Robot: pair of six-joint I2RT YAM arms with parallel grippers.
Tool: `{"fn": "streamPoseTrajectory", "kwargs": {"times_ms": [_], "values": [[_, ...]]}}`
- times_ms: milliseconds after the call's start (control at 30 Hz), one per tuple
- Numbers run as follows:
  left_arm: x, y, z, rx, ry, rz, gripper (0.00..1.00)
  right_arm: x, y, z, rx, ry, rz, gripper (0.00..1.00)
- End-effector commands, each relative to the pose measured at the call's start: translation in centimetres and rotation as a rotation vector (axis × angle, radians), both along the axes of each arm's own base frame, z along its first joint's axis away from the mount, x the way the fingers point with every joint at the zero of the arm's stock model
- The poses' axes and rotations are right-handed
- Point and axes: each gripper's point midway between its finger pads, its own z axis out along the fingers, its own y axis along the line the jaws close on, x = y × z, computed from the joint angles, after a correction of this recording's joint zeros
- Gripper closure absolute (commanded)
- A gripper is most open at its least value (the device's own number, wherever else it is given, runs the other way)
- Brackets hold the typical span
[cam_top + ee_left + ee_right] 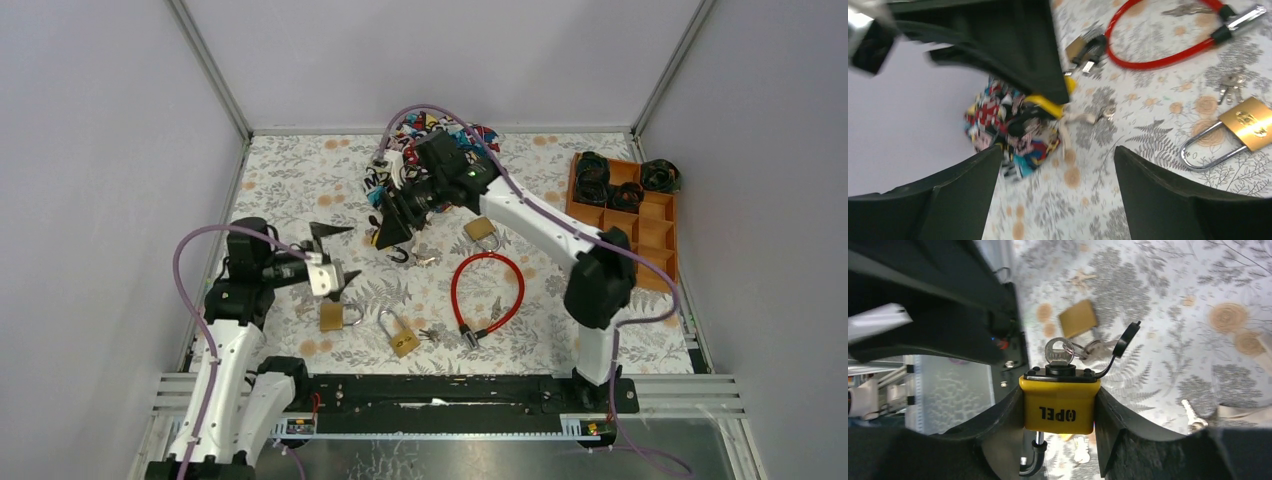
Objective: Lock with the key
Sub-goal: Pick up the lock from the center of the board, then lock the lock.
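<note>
1. We saw the right gripper (pixel 396 228) just above the centre of the top view, clamped on the sides of the yellow padlock (pixel 1058 413).
2. A key (pixel 1057 351) sat in the padlock's keyhole.
3. The left gripper (pixel 1055 157), at the left of the top view, stood wide with nothing between its fingers.

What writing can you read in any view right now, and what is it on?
"OPEL": black letters on the yellow padlock gripped in the right tool, seen upside down in the right wrist view.
Brass padlock: an embossed mark on its face, too blurred to read.
Patterned cloth: colourful print, no legible words.
Nothing else is readable.
</note>
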Motion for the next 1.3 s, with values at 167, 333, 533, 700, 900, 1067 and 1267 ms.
{"fn": "streamPoseTrajectory", "kwargs": {"times_ms": [167, 333, 533, 700, 900, 1067, 1267], "values": [[-1.4, -4.2, 2.3, 0.107, -0.383, -0.279, 0.06, -6.6, -1.4, 8.0, 0.144, 0.013, 0.028, 1.0], [-1.3, -5.5, 4.8, 0.064, -0.465, -0.304, 0.08, -7.8, -1.5, 7.9, 0.126, 0.007, 0.042, 1.0], [-3.6, -7.7, 4.5, 0.017, -0.372, -0.388, 0.3, -7.9, -1.3, 9.0, 0.151, -0.011, 0.045, 1.0], [-3.3, -7.8, 3.3, 0.046, -0.349, -0.388, 0.47, -8.6, -1.3, 9.8, 0.168, -0.009, 0.065, 1.0], [-3.4, -8.1, 3.2, 0.042, -0.346, -0.411, 0.57, -9.5, -1.3, 10.7, 0.203, 0.001, 0.101, 1.0], [-3.5, -8.3, 3.1, 0.045, -0.366, -0.427, 0.4, -10.0, -1.3, 11.5, 0.225, 0.006, 0.122, 1.0], [-3.4, -8.4, 3.4, 0.05, -0.375, -0.43, 0.96, -10.1, -1.3, 11.8, 0.226, 0.002, 0.123, 1.0]]}}
